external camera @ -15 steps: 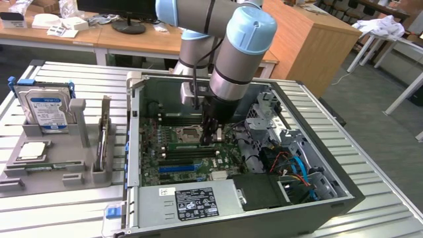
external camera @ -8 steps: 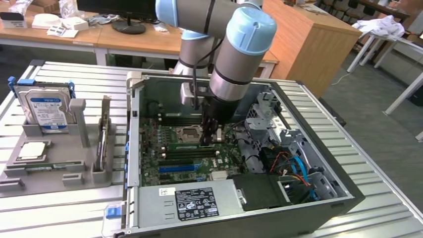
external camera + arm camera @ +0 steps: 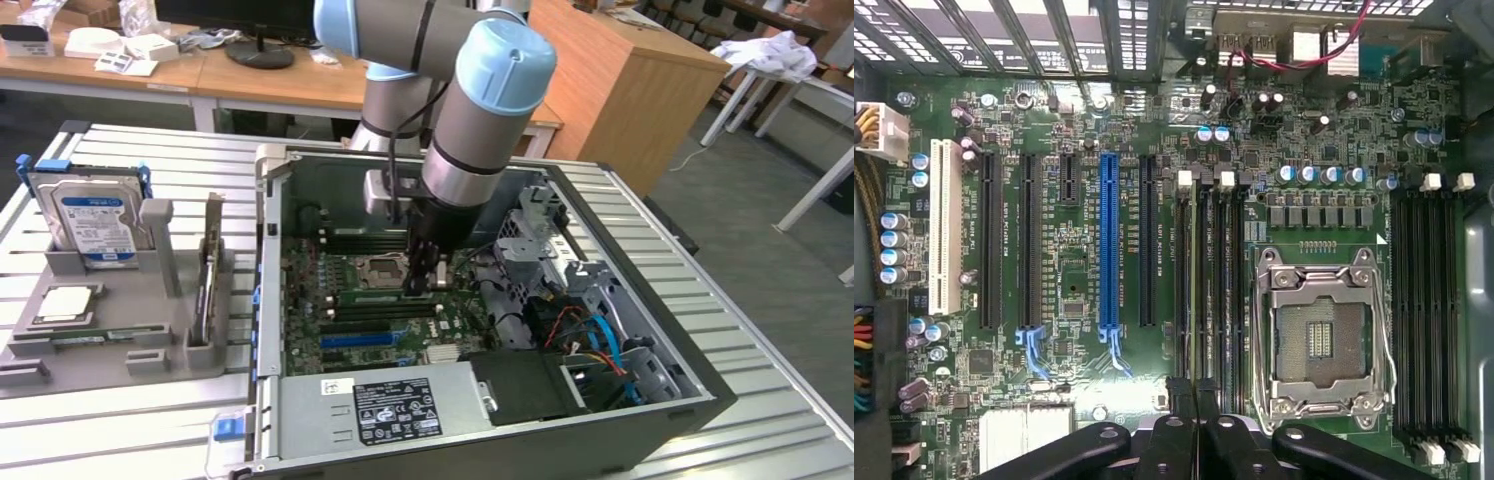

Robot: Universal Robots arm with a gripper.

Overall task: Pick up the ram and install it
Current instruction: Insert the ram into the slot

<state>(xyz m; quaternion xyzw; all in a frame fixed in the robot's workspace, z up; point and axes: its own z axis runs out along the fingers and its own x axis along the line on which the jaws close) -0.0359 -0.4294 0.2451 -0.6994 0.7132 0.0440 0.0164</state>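
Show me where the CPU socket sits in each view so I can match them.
Exterior view: CPU socket, a silver-framed square at the middle of the green motherboard.
Wrist view: CPU socket, an open silver frame between two banks of black memory slots.
Shared landmark: the long blue slot.
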